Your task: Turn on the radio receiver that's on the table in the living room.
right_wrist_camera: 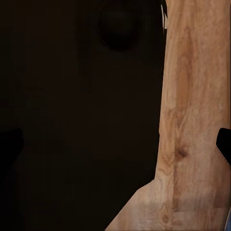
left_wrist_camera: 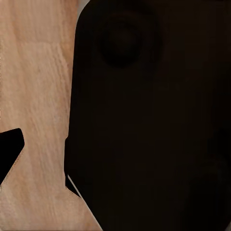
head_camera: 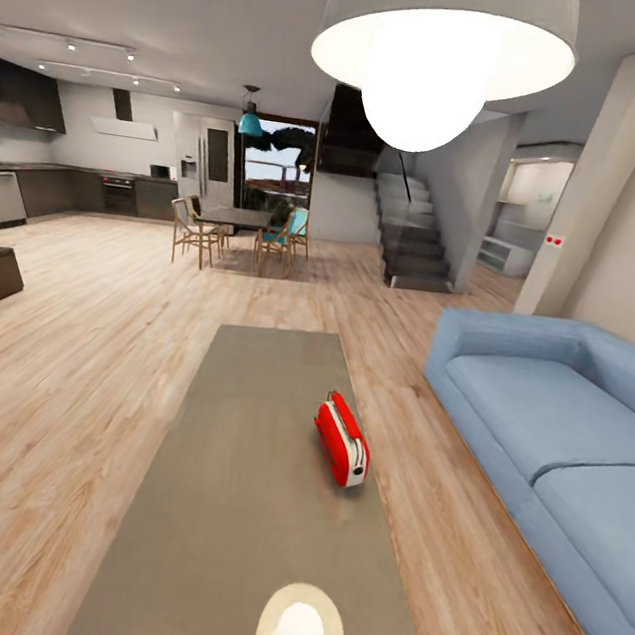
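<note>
The red radio receiver (head_camera: 342, 440) lies on the long grey table (head_camera: 230, 507), right of the table's middle, with its white band facing up and one end toward me. The table runs away from me over the living room's light wood floor (head_camera: 81, 345). In the left wrist view a dark fingertip (left_wrist_camera: 9, 150) of my left gripper (left_wrist_camera: 115, 154) shows at the edge, over wood floor. My right gripper (right_wrist_camera: 115, 144) shows a dark fingertip (right_wrist_camera: 224, 142) at the opposite edge. Both sets of fingers stand wide apart with nothing between them, far from the radio.
A light blue sofa (head_camera: 554, 432) stands right of the table. A large white dome lamp (head_camera: 437, 42) hangs overhead, and its glare (head_camera: 298, 633) falls on the near table end. Far back are a dining table with chairs (head_camera: 232, 225), a kitchen (head_camera: 64, 181) and stairs (head_camera: 414, 240). A dark robot body (left_wrist_camera: 154, 115) blocks much of both wrist views.
</note>
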### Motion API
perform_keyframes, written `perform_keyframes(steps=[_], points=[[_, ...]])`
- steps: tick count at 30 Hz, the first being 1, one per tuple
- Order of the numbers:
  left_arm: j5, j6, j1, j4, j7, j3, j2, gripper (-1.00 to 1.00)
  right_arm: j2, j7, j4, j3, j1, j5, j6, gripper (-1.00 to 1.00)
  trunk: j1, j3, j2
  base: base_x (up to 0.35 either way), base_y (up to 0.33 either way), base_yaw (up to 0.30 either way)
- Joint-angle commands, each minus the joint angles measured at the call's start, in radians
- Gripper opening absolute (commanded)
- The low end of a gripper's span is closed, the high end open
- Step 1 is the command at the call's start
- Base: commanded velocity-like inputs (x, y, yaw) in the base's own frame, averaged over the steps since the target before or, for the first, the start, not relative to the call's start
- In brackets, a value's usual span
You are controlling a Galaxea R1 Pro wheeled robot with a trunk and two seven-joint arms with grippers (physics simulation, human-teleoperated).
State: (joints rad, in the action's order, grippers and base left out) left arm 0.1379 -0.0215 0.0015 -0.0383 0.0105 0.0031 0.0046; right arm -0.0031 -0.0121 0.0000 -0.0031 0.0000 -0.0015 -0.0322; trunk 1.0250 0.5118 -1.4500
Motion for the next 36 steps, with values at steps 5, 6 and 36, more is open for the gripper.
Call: perform_keyframes(steps=[5,6,36], points=[[-0.001,0.0,0.0,0.0,0.0,-0.001,-0.001,1.0,0.0,0.0,0.0,0.0,0.0,0.0,0.0,1.0,0.0,0.0,0.0,0.319,0.0,0.0],[-0.001,0.0,0.0,0.0,0.0,-0.001,-0.001,1.0,0.0,0.0,0.0,0.0,0.0,0.0,0.0,1.0,0.0,0.0,0.0,0.321,0.0,0.0],[0.0,0.0,0.0,0.0,0.0,0.0,0.0,1.0,0.0,0.0,0.0,0.0,0.0,0.0,0.0,1.0,0.0,0.0,0.0,0.071,0.0,0.053]])
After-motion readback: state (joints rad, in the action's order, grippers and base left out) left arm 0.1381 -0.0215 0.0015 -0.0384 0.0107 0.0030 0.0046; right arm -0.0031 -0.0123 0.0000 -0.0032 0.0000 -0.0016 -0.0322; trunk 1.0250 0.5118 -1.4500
